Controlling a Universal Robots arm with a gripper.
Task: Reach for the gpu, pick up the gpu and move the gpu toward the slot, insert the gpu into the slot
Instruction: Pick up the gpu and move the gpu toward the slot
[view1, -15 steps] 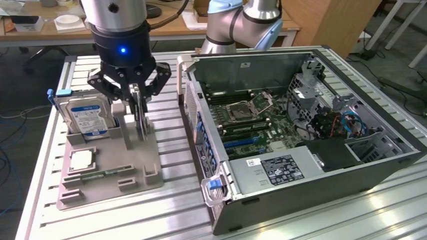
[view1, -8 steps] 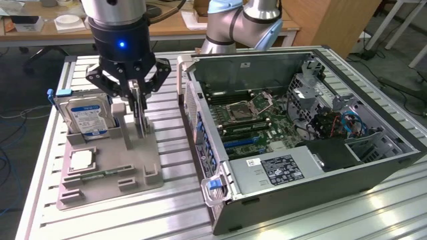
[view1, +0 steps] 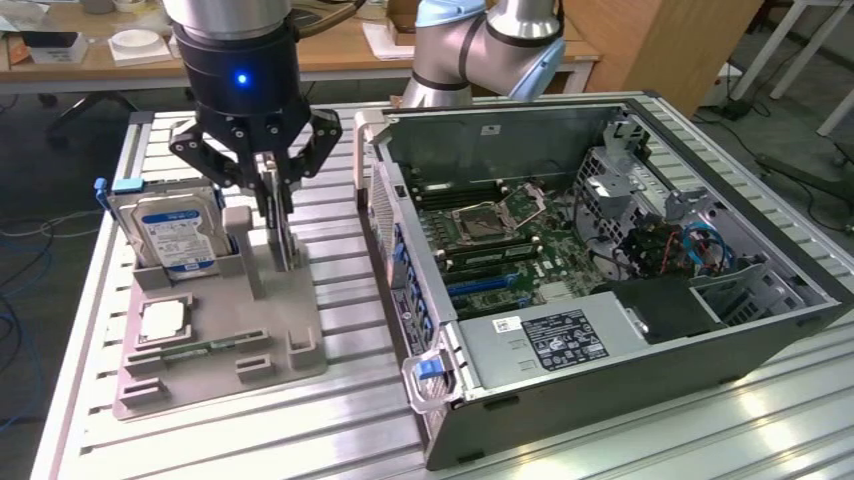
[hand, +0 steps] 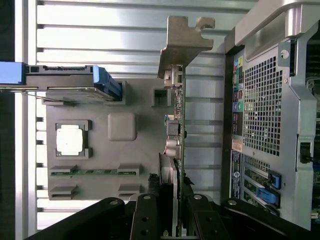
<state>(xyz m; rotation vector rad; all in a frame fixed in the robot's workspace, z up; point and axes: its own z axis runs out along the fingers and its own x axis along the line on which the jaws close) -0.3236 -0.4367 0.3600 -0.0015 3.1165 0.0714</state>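
The gripper (view1: 274, 205) hangs straight down over a grey fixture tray (view1: 214, 350) that lies on the slotted aluminium table (view1: 334, 430), on the exterior view's left. Its 2 fingers (view1: 262, 185) are closed against the gpu (view1: 280, 245), 1 on each flat face of the card, so the tool grips the gpu near its upper edge. The gpu stands upright on edge at the tray, and its lower end reaches the raised holder there; whether it still sits in that holder or is just clear of it cannot be told. In the wrist view the gripper (hand: 172, 200) clamps the same card, and the gpu (hand: 176, 135) appears edge-on with its silver end bracket (hand: 182, 37) at the far end, between the tray (hand: 135, 150) and the rear panel of the computer case (hand: 270, 110). Just beside the gpu, on the side away from the case, a blue-labelled hard drive (view1: 171, 235) stands upright in its own pocket. A square processor chip (view1: 163, 320) lies flat and a green memory stick (view1: 200, 348) stands on its long edge nearer the tray's front. The computer case (view1: 601, 330) lies open on the exterior view's right, its motherboard (view1: 521, 240) exposed, apart from the gpu.
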